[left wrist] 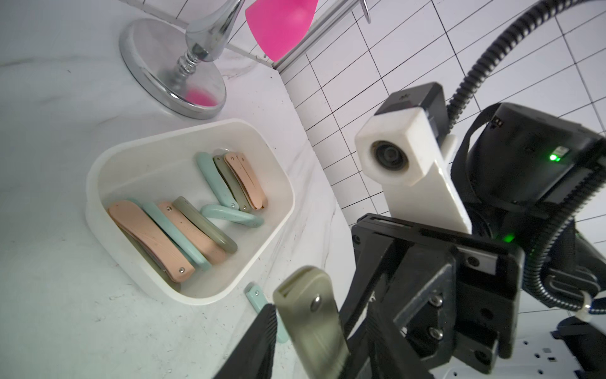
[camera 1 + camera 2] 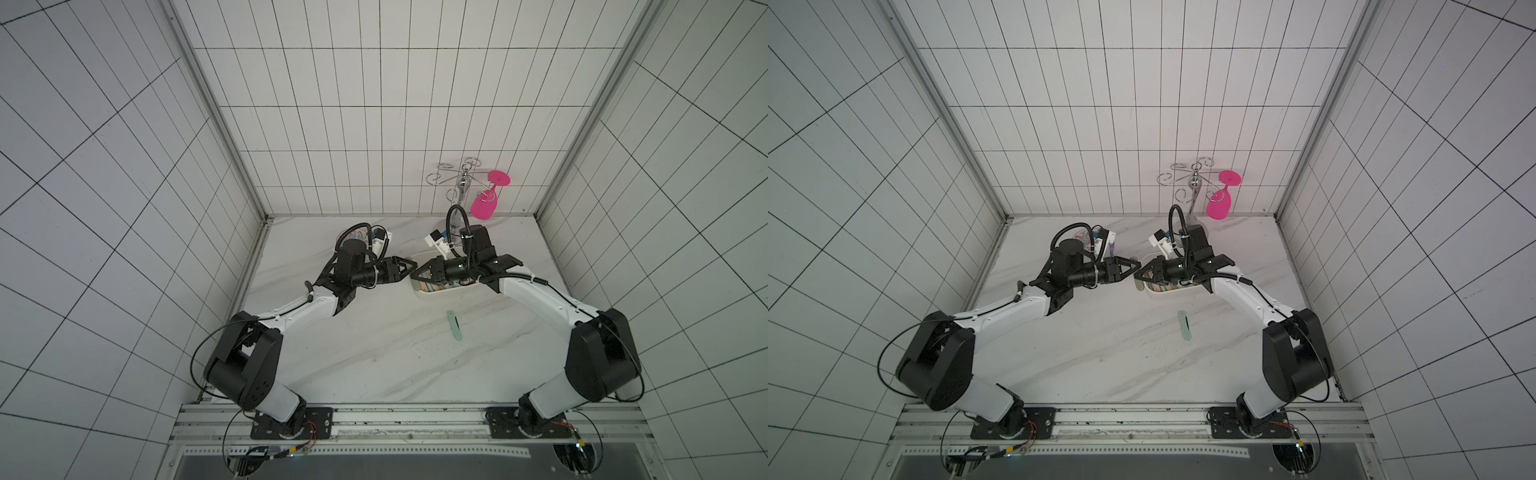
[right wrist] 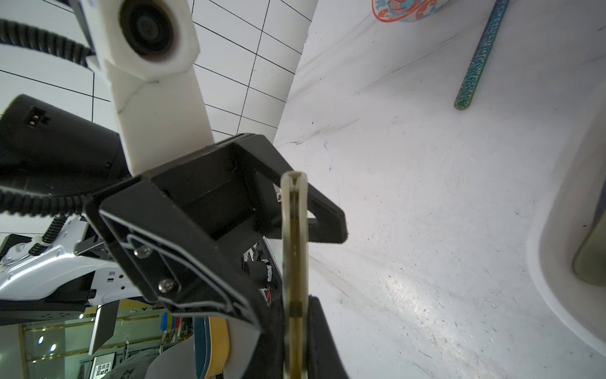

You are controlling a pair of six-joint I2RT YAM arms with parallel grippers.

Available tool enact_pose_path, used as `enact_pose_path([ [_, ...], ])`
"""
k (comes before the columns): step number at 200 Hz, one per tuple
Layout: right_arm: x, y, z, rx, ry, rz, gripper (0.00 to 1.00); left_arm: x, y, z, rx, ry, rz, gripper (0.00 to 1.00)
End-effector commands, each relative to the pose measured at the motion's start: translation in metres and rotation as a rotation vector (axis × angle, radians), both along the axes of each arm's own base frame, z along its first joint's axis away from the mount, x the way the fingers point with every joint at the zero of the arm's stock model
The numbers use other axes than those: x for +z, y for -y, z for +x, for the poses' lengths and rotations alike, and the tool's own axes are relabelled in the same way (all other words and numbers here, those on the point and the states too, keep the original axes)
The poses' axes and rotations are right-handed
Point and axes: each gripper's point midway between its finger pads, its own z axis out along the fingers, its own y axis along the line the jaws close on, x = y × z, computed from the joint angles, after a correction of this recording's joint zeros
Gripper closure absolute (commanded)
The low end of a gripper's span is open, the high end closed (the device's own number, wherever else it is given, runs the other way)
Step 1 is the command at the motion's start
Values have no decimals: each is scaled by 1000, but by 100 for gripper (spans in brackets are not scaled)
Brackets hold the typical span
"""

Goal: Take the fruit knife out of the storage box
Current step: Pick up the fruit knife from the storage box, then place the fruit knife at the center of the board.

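1. Two robot arms meet tip to tip above a white, marble-veined table (image 2: 374, 357), at the end of the storage box (image 2: 436, 294) that faces the left arm.
2. The right claw (image 2: 422, 272) is clamped tight on an olive fruit knife (image 3: 295, 249), which is folded shut. In the right wrist view the handle runs up from between its two black fingers (image 3: 323, 334), edge-on to the lens.
3. The left claw (image 2: 409, 268) has one jaw on each side of the knife's free end. In the left wrist view a ribbed finger (image 1: 262, 341) sits right against the handle's edge, but whether the jaws are pressing on it cannot be told.
4. The olive fruit knife is held in the air, clear of the box and just beside its rim, with bare table beneath it.
5. The box, a low white tub with rounded corners, stands on the table. It contains other folded knives (image 1: 147, 236) in peach, mint and olive, lying in two loose groups.
6. One mint-green knife (image 2: 454, 325) lies by itself on the table, near the box on the side toward the arms' bases.
7. Behind the box, by the back wall, stands a chrome rack (image 2: 461, 183) with a pink goblet (image 2: 485, 201) hanging upside down from it.
8. A patterned bowl (image 3: 406, 10) sits by the left arm's wrist, largely hidden in both top views.
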Motion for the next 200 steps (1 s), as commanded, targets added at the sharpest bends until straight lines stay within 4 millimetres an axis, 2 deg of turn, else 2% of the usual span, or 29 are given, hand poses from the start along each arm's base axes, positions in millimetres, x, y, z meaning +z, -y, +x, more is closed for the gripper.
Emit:
enact_pose_path([
  [1, 10, -4, -4, 17, 11, 52, 100, 22, 0, -4, -7, 48, -46, 65],
  [43, 4, -5, -3, 20, -6, 49, 99, 25, -3, -4, -11, 59, -54, 100],
  [72, 4, -6, 0, 20, -6, 47, 92, 22, -5, -2, -6, 58, -46, 100],
  [83, 4, -7, 1, 20, -5, 47, 86, 21, -7, -1, -2, 62, -40, 100],
  [126, 0, 0, 7, 2, -7, 11, 41, 9, -25, 12, 25, 52, 49, 100],
  [139, -2, 8, 11, -13, -12, -2, 33, 2, -30, 16, 30, 47, 109, 100],
  [155, -3, 20, 16, -39, -9, -16, 22, -10, -35, 21, 26, 34, 178, 100],
  [159, -4, 23, 18, -46, -9, -24, 15, -13, -36, 22, 25, 29, 196, 100],
  [167, -6, 31, 20, -59, -11, -43, 12, -23, -38, 24, 25, 12, 242, 100],
  [172, -8, 37, 22, -73, -12, -58, 3, -29, -40, 26, 26, 2, 274, 100],
  [179, -13, 44, 24, -92, -15, -84, 0, -39, -41, 27, 25, -14, 315, 100],
  [200, -28, 62, 30, -128, -16, -215, 1, -73, -45, 32, 28, -56, 447, 100],
])
